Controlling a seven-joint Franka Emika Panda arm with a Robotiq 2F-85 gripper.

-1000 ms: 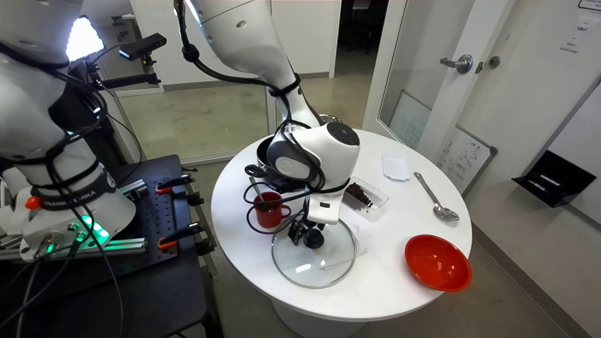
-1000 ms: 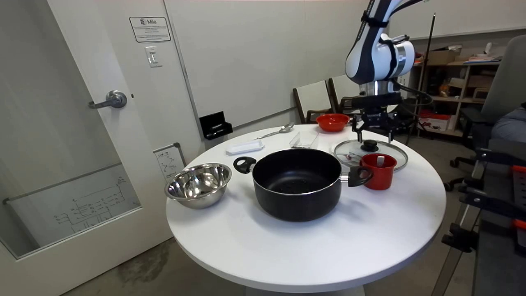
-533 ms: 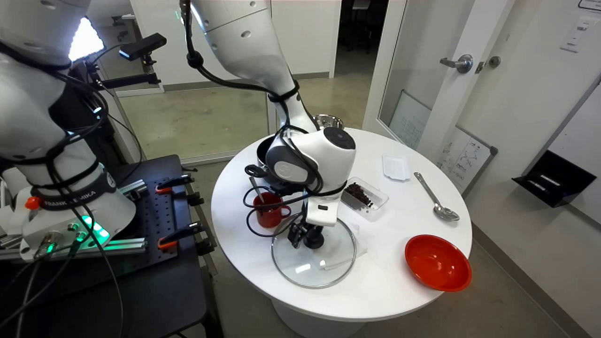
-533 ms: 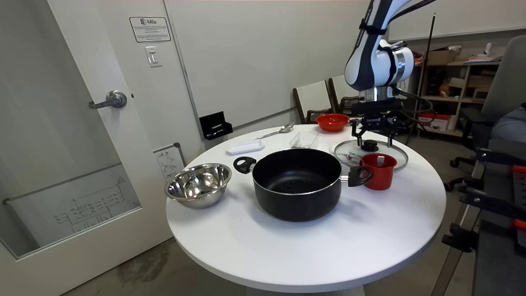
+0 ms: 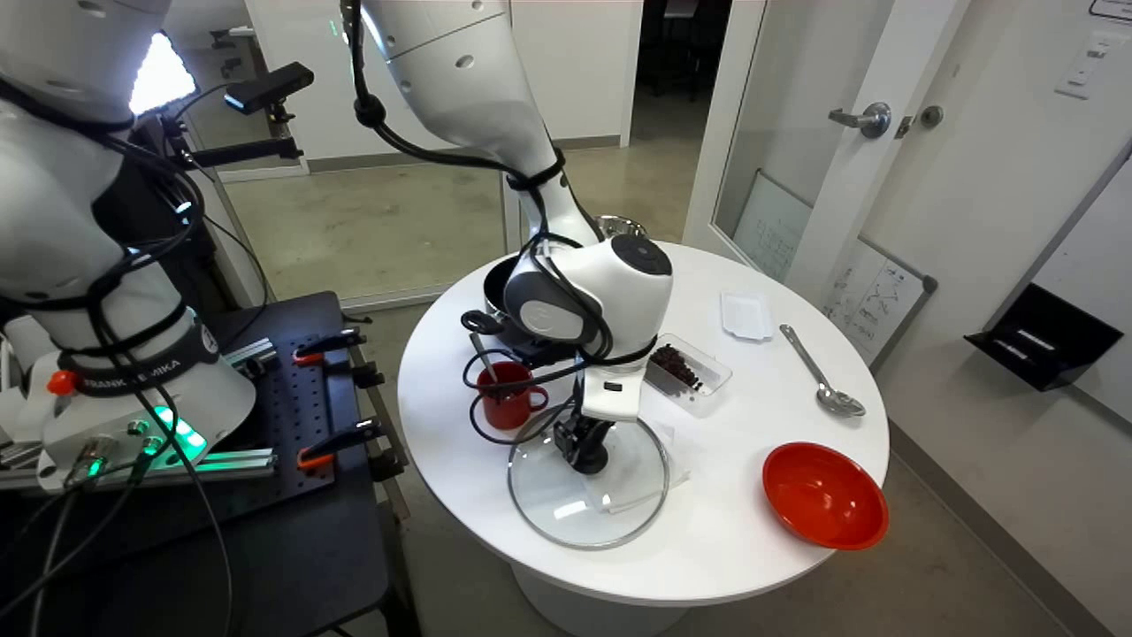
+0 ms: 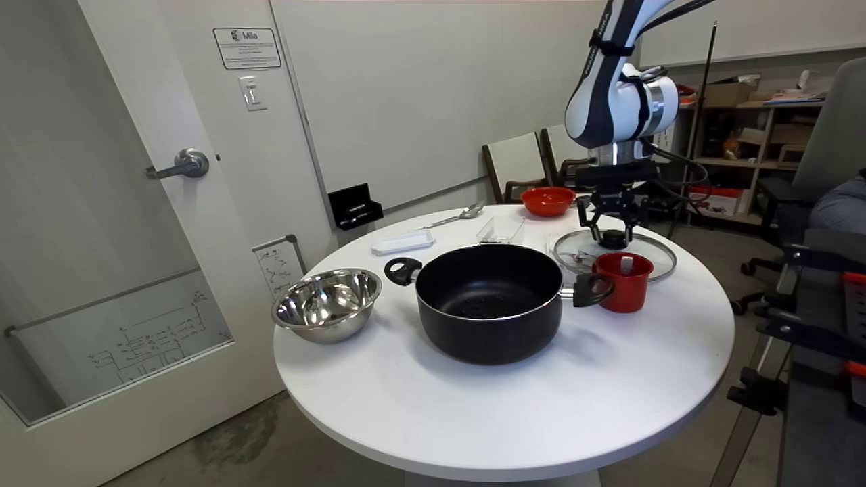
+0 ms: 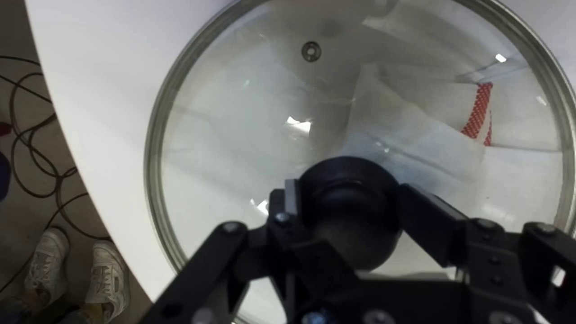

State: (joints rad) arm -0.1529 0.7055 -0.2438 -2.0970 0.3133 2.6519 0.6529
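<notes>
- Gripper [image 7: 351, 198]: black, two-fingered, pointing down; jaws closing in on both sides of the lid's knob, not yet grasping it.
- Glass lid [image 7: 252, 148]: clear, metal-rimmed, with a small vent ring [image 7: 311, 51]; on the round white table [image 6: 440, 412], knob side up, near the table's edge.
- Knob [image 7: 346, 173]: black, round, at the lid's centre, between the jaws.
- White sheet [image 7: 414, 139]: creased, red patterned band; seen through the glass.
- Red mug [image 6: 624, 291]: upright, just beside the lid; a utensil handle [image 5: 483, 354] leans out of it.
- Black pot [image 6: 487, 338]: two-handled, interior showing; near the mug.
- Steel bowl [image 6: 328, 314]: beside the pot, on the side away from the mug.
- Clear container [image 5: 712, 376]: rectangular, dark bits [image 5: 674, 365] within.
- White tray [image 5: 745, 317]: shallow, near the clear container.
- Metal spoon [image 5: 809, 364]: long-handled, lying flat.
- Red bowl [image 5: 824, 495]: at the table's edge, well apart from the pot; visible in both exterior views.
</notes>
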